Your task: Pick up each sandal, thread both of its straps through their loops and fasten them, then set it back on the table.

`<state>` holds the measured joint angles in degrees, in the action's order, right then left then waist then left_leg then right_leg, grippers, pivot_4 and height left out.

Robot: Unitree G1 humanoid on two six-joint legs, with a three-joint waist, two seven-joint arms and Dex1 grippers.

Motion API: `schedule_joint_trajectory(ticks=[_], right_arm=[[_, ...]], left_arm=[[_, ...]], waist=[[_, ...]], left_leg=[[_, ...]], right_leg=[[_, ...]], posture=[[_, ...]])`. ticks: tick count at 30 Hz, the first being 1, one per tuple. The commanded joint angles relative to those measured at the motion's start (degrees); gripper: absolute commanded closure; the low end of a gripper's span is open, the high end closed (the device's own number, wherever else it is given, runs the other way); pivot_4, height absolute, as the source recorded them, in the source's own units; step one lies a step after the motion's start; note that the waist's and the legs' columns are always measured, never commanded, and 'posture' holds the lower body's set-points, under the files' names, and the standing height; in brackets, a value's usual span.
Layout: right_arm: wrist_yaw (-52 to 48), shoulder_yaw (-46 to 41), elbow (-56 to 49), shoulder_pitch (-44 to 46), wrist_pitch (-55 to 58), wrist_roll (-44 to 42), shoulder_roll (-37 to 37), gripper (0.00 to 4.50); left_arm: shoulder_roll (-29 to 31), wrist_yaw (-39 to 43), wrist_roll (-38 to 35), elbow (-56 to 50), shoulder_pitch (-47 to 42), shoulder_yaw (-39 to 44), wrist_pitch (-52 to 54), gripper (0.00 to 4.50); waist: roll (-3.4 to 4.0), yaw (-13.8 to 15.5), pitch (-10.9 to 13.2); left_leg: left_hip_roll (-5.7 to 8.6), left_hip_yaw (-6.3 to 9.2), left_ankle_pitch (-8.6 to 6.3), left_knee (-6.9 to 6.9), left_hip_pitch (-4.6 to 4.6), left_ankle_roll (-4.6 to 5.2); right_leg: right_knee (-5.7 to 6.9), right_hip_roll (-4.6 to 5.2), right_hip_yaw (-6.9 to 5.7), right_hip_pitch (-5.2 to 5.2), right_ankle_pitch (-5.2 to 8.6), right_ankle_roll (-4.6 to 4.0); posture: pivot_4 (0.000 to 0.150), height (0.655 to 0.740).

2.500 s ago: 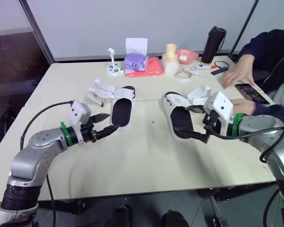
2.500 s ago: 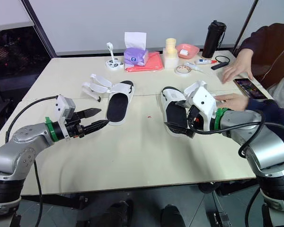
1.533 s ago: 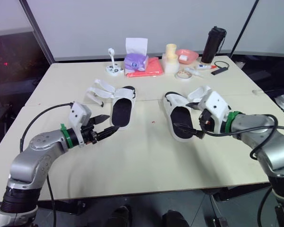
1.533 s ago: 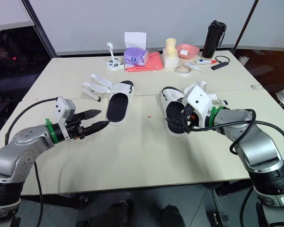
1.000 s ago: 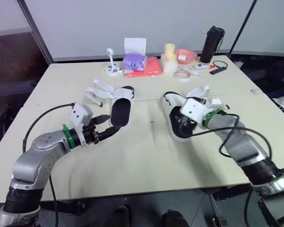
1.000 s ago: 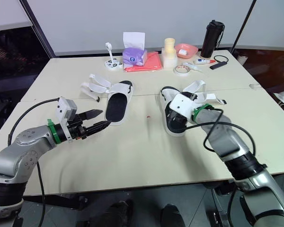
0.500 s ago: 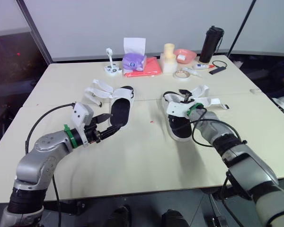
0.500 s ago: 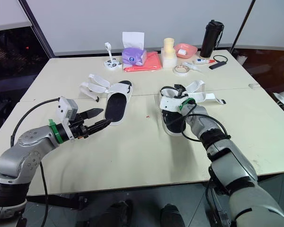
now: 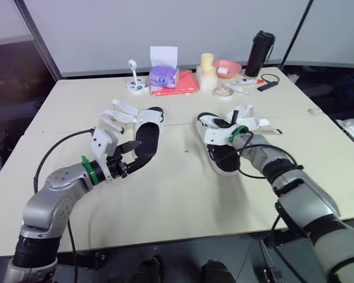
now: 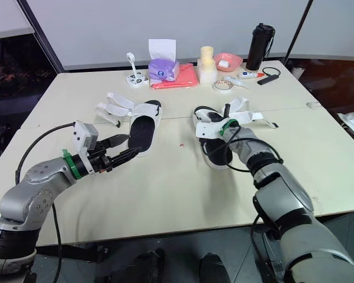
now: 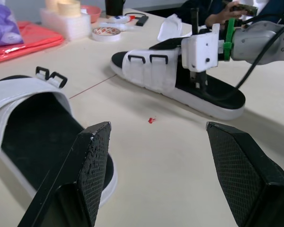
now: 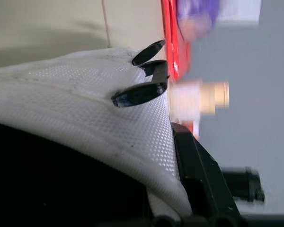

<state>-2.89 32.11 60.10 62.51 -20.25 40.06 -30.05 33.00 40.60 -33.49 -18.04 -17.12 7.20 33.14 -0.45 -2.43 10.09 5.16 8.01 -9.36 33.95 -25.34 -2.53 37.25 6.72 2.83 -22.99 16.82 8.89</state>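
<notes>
Looking down the table [image 9: 183, 200], I see two white sandals with black footbeds lying side by side, both unfastened. The left sandal [image 9: 146, 139] has its long axis running near to far, leaning slightly right at the far end. Its two loose straps [image 9: 119, 112] splay flat to its left, and its black loops [image 11: 50, 75] sit on the band over the footbed.

The left gripper [image 9: 139, 153] hangs low over the table at this sandal's near end. Its fingers are spread wide and empty, pointing right, across the shoe's length. The sandal lies below them and to their left, just beside the tips, so I judge a short reach down and to that side would bring them around the sole.

The right sandal [image 9: 226, 160] lies in much the same direction, its straps [image 9: 255, 122] trailing to the right. The right gripper [image 9: 223, 131] is down on its white middle band, right beside two black loops [image 11: 144, 59]. Whether it has closed on the band I cannot tell. Each arm is nearest its own sandal.

Along the far edge sit a black flask [image 9: 255, 46], a purple tissue box [image 9: 163, 75], a red cloth [image 9: 180, 85] and a tape roll [image 9: 224, 91]. No brand, label or writing is legible anywhere.
</notes>
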Motion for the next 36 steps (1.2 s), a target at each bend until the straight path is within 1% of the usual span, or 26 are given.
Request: schedule_joint_trajectory(ticks=[1, 4, 7, 9, 11, 14, 18, 22, 23, 29, 32, 34, 35, 36], right_arm=[[-7.3, -0.4, -13.8, -0.8, -13.4, -1.6, -6.8, 4.45], [-13.9, 0.0, -24.4, -2.8, -25.8, -3.3, -13.3, 4.45], [-17.5, 0.0, -29.0, -3.8, -36.2, -5.6, -16.9, 4.45], [-17.5, -0.2, -30.0, -4.2, -42.9, -5.8, -18.0, 4.45], [-15.5, -0.5, -29.5, -4.2, -49.4, -2.9, -18.3, 4.45], [-12.4, -1.2, -26.7, -3.4, -55.5, 1.6, -17.1, 4.45], [-6.9, -2.0, -23.9, -2.0, -59.7, 8.5, -15.3, 4.45], [-1.3, -1.6, -22.7, -0.8, -60.9, 14.9, -13.3, 4.45], [0.2, -1.4, -22.6, -0.6, -61.0, 16.5, -13.1, 4.45], [9.8, 1.5, -22.3, 1.0, -58.7, 26.8, -11.8, 4.45], [13.1, 2.8, -21.4, 1.9, -57.4, 29.6, -11.5, 3.42], [13.4, 3.3, -20.4, 2.1, -57.1, 29.3, -11.7, 2.53], [13.5, 3.4, -20.0, 2.1, -57.1, 29.0, -11.9, 1.94], [12.2, 3.4, -19.7, 1.7, -57.3, 27.9, -12.3, 1.45]], left_arm=[[-0.1, 1.2, 0.3, 0.7, -2.4, -0.6, -1.5, 1.16], [-0.1, 3.0, 1.2, 3.2, -4.1, -1.8, -2.7, 1.16], [-0.5, 4.1, 1.9, 5.6, -5.9, -2.8, -3.8, 1.16], [-0.8, 4.7, 2.3, 6.7, -6.6, -3.3, -4.5, 1.16], [-1.2, 5.1, 2.6, 7.6, -7.1, -3.7, -5.2, 1.16], [-1.7, 5.4, 2.9, 8.0, -7.3, -3.8, -5.8, 1.16], [-1.9, 5.6, 3.2, 7.7, -6.8, -3.7, -6.1, 1.16], [-2.0, 5.1, 3.2, 6.8, -6.2, -3.4, -6.0, 1.16], [-2.1, 4.9, 3.2, 6.6, -6.2, -3.4, -5.9, 1.16], [-2.2, 4.7, 3.0, 5.5, -6.1, -4.0, -5.3, 1.16], [-1.4, 5.5, 3.2, 5.3, -6.0, -4.5, -4.7, 1.16], [-0.5, 6.9, 2.4, 4.7, -5.4, -5.1, -3.2, 1.16], [0.0, 7.7, 1.9, 4.4, -5.1, -5.5, -2.3, 1.16], [0.9, 9.1, 1.8, 3.9, -4.6, -6.3, -1.6, 1.16]], waist=[[0.01, -0.1, 0.0], [0.03, -0.3, 0.0], [0.05, -0.6, 0.0], [0.05, -0.5, 0.0], [0.05, -0.4, 0.0], [0.04, -0.2, 0.0], [0.04, -0.1, 0.0], [0.04, -0.1, 0.0], [0.04, -0.1, 0.0], [0.04, -0.1, 0.0], [0.04, -0.1, 0.0], [0.04, -0.1, 0.0], [0.04, -0.2, 0.0], [0.04, -0.2, 0.0]], left_leg=[[0.01, 0.01, 0.00, -0.01, -0.02, 0.00], [0.00, -0.06, -0.01, -0.04, -0.01, 0.01], [-0.02, -0.11, -0.01, -0.05, 0.02, 0.02], [-0.03, -0.11, -0.01, -0.03, 0.03, 0.02], [-0.03, -0.11, -0.01, -0.01, 0.03, 0.02], [-0.03, -0.10, 0.00, 0.01, 0.03, 0.01], [-0.02, -0.10, 0.01, 0.03, 0.04, 0.00], [-0.02, -0.09, 0.07, 0.02, 0.03, -0.11], [-0.02, -0.08, 0.19, 0.01, 0.03, -0.31], [-0.01, -0.10, 0.21, -0.02, 0.03, -0.34], [-0.01, -0.09, 0.22, -0.02, 0.03, -0.36], [-0.01, -0.09, 0.22, -0.03, 0.03, -0.36], [-0.01, -0.11, 0.22, -0.03, 0.03, -0.36], [-0.01, -0.11, 0.22, -0.03, 0.03, -0.36]], right_leg=[[0.00, 0.00, -0.01, -0.02, 0.00, 0.01], [0.00, 0.00, 0.00, -0.04, 0.00, 0.01], [0.02, -0.01, 0.00, -0.04, 0.00, 0.01], [0.06, -0.01, 0.00, -0.04, 0.00, 0.01], [0.06, 0.00, 0.00, -0.03, 0.00, 0.01], [0.08, 0.00, 0.01, -0.03, 0.00, 0.01], [0.09, 0.00, 0.03, -0.04, 0.00, 0.00], [0.16, -0.01, 0.05, -0.10, 0.00, 0.00], [0.16, -0.01, 0.05, -0.11, 0.00, 0.00], [0.20, -0.02, 0.08, -0.14, 0.00, 0.00], [0.22, -0.02, 0.08, -0.14, 0.00, 0.00], [0.22, -0.02, 0.08, -0.14, 0.00, -0.01], [0.22, -0.02, 0.08, -0.14, 0.00, -0.01], [0.22, -0.02, 0.08, -0.14, 0.00, -0.01]], posture=[[0.150, 0.7344], [0.150, 0.7344], [0.150, 0.7344], [0.150, 0.7344], [0.150, 0.7344], [0.150, 0.7344], [0.150, 0.7344], [0.150, 0.7344], [0.150, 0.7344], [0.150, 0.7344], [0.150, 0.7344], [0.150, 0.7344], [0.150, 0.7344], [0.150, 0.7344]])
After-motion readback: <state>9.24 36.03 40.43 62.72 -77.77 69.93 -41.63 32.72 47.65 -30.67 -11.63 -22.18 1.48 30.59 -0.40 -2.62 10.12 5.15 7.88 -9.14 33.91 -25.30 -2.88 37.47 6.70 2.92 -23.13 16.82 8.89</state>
